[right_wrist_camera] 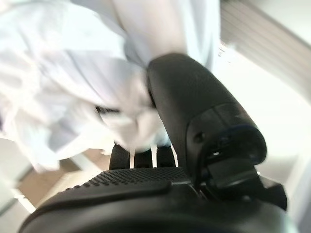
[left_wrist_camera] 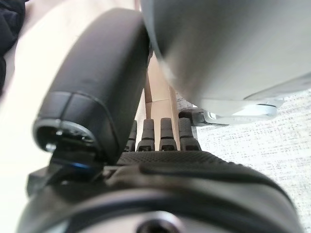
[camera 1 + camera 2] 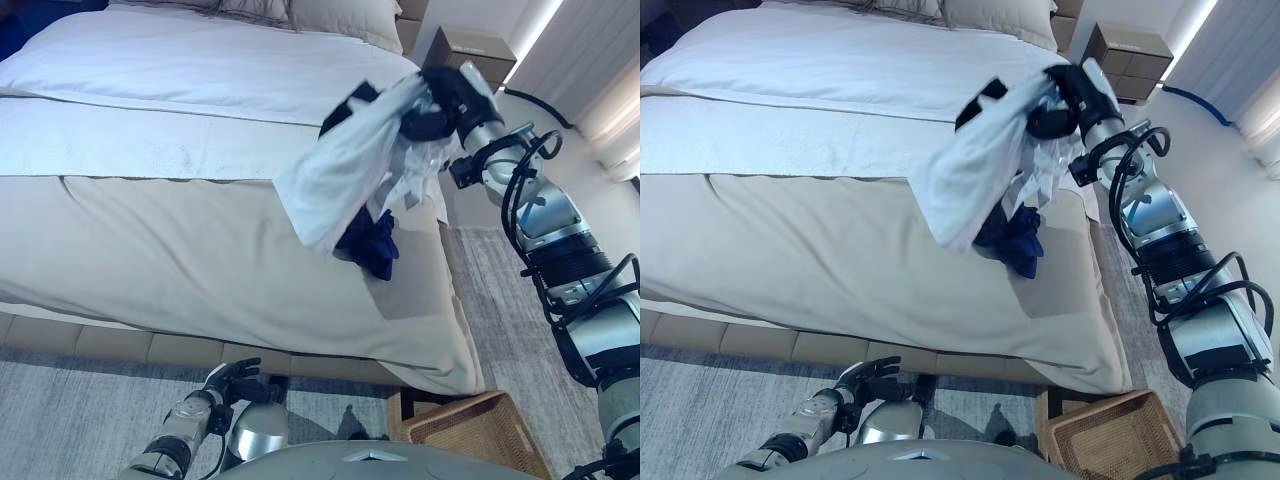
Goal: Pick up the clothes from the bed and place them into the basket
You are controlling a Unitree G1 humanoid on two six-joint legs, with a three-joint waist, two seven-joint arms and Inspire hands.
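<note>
While the right arm reaches up and out over the bed (image 3: 180, 250), the right hand (image 3: 447, 102) has its fingers partly open around a bundle of clothes (image 3: 345, 170): pale blue cloth with dark navy fabric hanging beneath, lifted above the bed's near right corner. Left hand (image 3: 235, 382) hangs low beside the bed's foot, fingers loosely relaxed, holding nothing. Wicker basket (image 3: 480, 430) sits on the floor below that same corner.

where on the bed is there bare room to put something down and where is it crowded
The white sheet below the pillows is bare, as is the beige cover toward the bed's left side. It is crowded near the right edge, where the right robot hand holds the pale clothes above a dark garment. The basket sits on the floor.
</note>
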